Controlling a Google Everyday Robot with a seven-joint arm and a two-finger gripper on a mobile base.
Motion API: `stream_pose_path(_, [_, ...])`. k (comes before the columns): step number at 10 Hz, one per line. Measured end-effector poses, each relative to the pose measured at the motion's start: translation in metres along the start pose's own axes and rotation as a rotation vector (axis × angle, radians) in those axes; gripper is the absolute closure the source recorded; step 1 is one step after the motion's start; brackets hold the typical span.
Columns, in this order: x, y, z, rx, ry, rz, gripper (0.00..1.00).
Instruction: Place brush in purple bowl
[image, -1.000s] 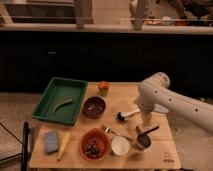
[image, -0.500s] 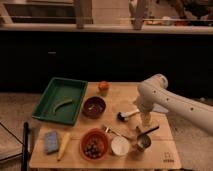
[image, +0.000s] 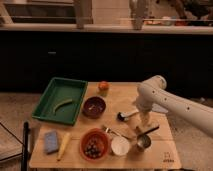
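**Brush lies on the surface between the purple bowl and the hand**

Camera view: The brush (image: 128, 115) lies flat on the wooden surface (image: 165, 155), right of centre. It is short, with a small dark round head at its left end and a white handle that runs to the right and slightly upward. It is outside every container. The head points toward the purple bowl (image: 94, 107) but is apart from it.

The hand (image: 145, 123) hangs downward from the white arm (image: 172, 102), which reaches in from the right. It is just beside the handle end of the brush and above a tan block with a black handle (image: 148, 131). Whether the hand is wide or narrow cannot be told, nor whether it touches the brush.

The purple bowl is round, shallow and dark maroon, and sits near the middle of the surface. Its inside is too dim to tell what it holds. Left of it, a green tray (image: 49, 95) holds one curved yellow-green piece (image: 63, 104). At the front, an orange bowl (image: 94, 144) holds dark berries. Beside it on the right stand a small white bowl (image: 120, 145) and then a small metal cup (image: 144, 143); their contents do not show.

A thin fork (image: 113, 132) lies between the purple bowl and the white bowl. An orange fruit (image: 103, 86) sits behind the purple bowl. A blue sponge (image: 51, 141) and a yellow stick-like item (image: 64, 145) lie at the front left.
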Motion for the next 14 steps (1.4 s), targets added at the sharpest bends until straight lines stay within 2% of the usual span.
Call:
stream_pose_path(6, [0.003, -0.004, 0.026, -0.013, -0.013, -0.012, 0.20])
stream_pose_path(11, [0.002, -0.011, 0.016, 0.019, -0.009, -0.033, 0.20])
stream_pose_path(14, [-0.001, -0.025, 0.016, 0.040, -0.014, -0.066, 0.20])
